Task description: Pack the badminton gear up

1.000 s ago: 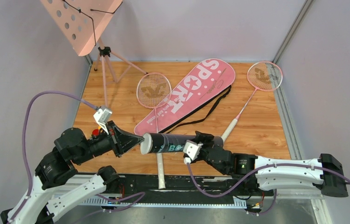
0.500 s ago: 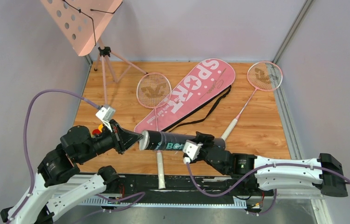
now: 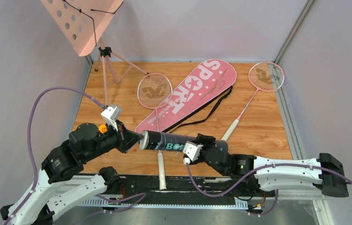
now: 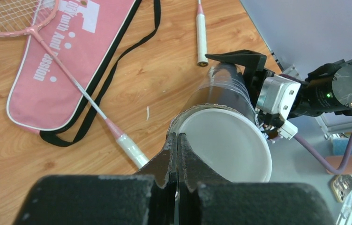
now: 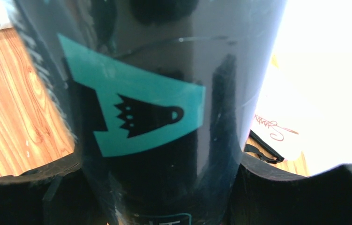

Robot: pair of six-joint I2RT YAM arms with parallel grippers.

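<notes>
My right gripper (image 3: 204, 140) grips the black cylindrical tube (image 3: 169, 142) and holds it level over the table's front; the tube fills the right wrist view (image 5: 155, 93). My left gripper (image 3: 138, 139) is shut, its tips (image 4: 177, 138) touching the rim of the tube's white end cap (image 4: 225, 145). One pink racket (image 3: 155, 91) lies beside the pink "SPORT" bag (image 3: 188, 93), its white handle (image 3: 161, 171) passing under the tube. The second racket (image 3: 266, 76) lies at the back right. No shuttlecock is in view.
The pink perforated music stand (image 3: 82, 18) on tripod legs (image 3: 110, 70) stands at the back left. The bag's black strap (image 3: 202, 117) trails on the wood between bag and tube. Grey walls close in left, right and back.
My left arm has lowered slightly. Its jaws have stayed shut at the tube's cap end. The right gripper still holds the tube.
</notes>
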